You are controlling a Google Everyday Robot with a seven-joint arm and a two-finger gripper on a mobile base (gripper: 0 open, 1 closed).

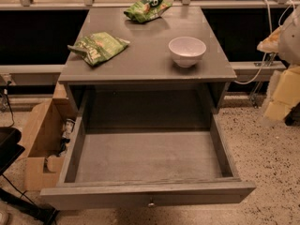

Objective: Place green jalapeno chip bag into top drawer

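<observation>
The green jalapeno chip bag (98,47), crumpled olive-green with pale lettering, lies on the left side of the grey cabinet top (150,67). The top drawer (150,193) is pulled fully out below the top. Its inside is bare, and a small metal knob sits on its front panel. My gripper (281,95) shows as blurred yellowish shapes at the right edge of the view. It is off to the side of the cabinet, well above the drawer, far from the bag and holding nothing I can see.
A brighter green bag (147,8) lies at the back of the cabinet top. A white bowl (187,50) stands on its right side. An open cardboard box (40,144) sits on the floor to the left. Cables (262,55) hang at the right. A black base (9,149) stands at the lower left.
</observation>
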